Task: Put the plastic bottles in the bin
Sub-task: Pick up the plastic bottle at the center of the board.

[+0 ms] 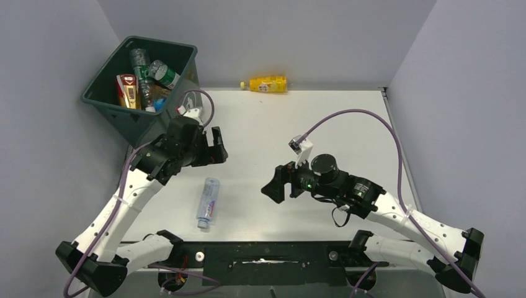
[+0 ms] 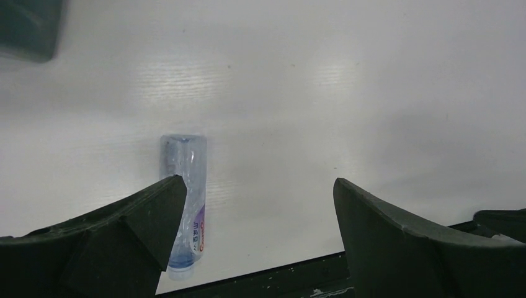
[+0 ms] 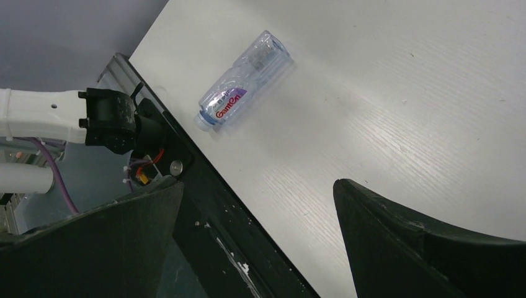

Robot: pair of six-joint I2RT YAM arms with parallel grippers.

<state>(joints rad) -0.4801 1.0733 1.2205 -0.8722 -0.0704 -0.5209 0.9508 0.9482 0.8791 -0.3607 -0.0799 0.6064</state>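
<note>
A clear bottle [image 1: 208, 202] with a purple label lies on the table near the front edge; it shows in the left wrist view [image 2: 186, 186] and the right wrist view [image 3: 243, 81]. A yellow bottle [image 1: 268, 84] lies at the far edge. The dark green bin [image 1: 133, 115] stands at the far left, tilted, with several bottles [image 1: 146, 77] inside. My left gripper [image 1: 217, 146] is open and empty, above the table beside the bin. My right gripper [image 1: 278, 184] is open and empty, right of the clear bottle and apart from it.
Grey walls close the table on the left, back and right. The black base rail [image 1: 267, 254] runs along the front edge, also in the right wrist view [image 3: 205, 198]. The bin's corner [image 2: 28, 28] shows at the top left of the left wrist view.
</note>
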